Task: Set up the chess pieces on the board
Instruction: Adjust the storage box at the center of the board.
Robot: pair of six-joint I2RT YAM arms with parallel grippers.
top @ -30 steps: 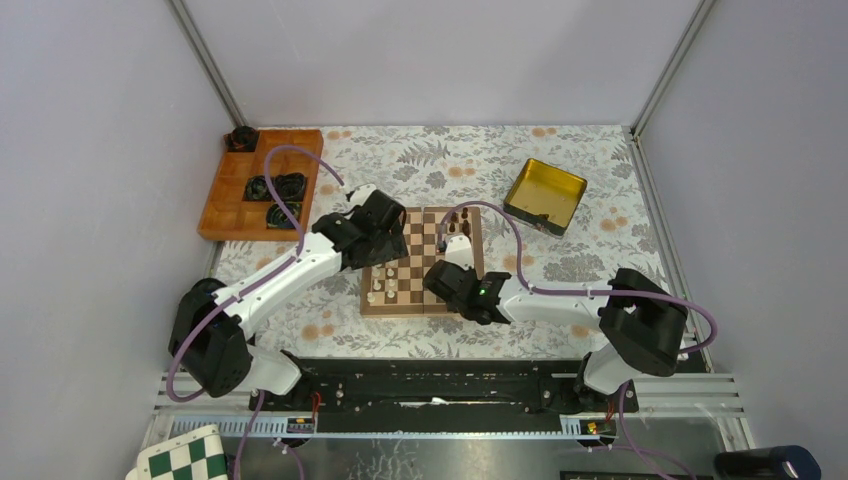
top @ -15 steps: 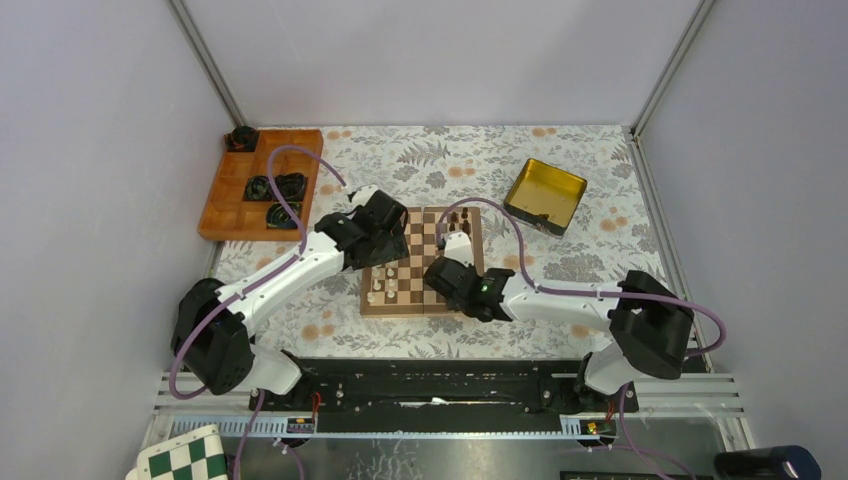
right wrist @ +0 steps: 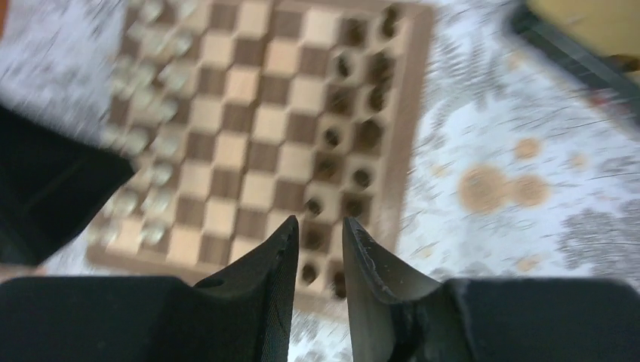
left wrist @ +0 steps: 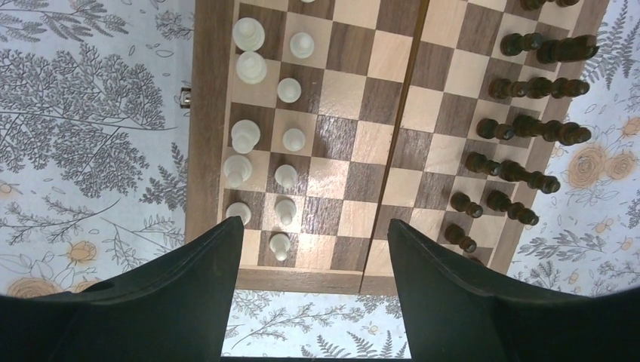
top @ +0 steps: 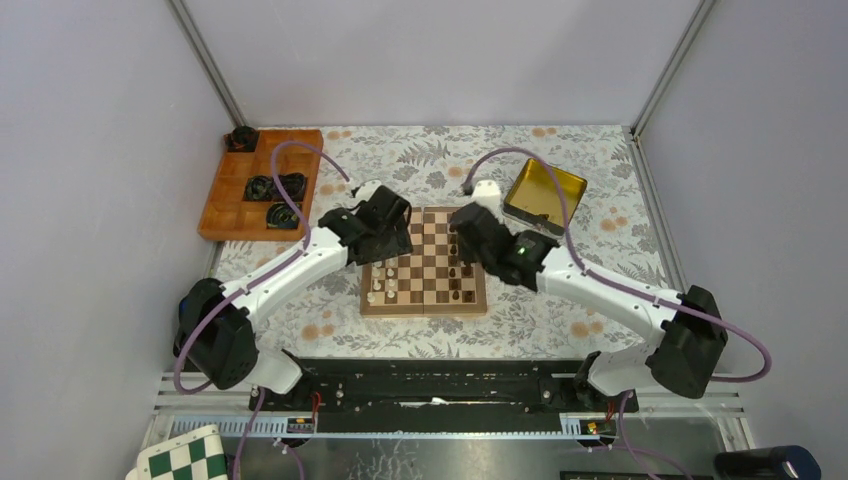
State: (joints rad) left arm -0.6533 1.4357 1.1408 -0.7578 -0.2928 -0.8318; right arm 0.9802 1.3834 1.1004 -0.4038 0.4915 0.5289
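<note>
Left jaws wide open, right jaws slightly parted — both empty, chess pieces (left wrist: 245,136) on board (left wrist: 349,143) below.

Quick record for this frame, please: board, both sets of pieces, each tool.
board: wooden, flat on the floral cloth
cream pieces: two files along the board's left side in the top view
dark pieces: two files along its right side
left tool: open, empty, above the board
right tool: fingers slightly apart, nothing between them, above the board; its view is blurred
</note>
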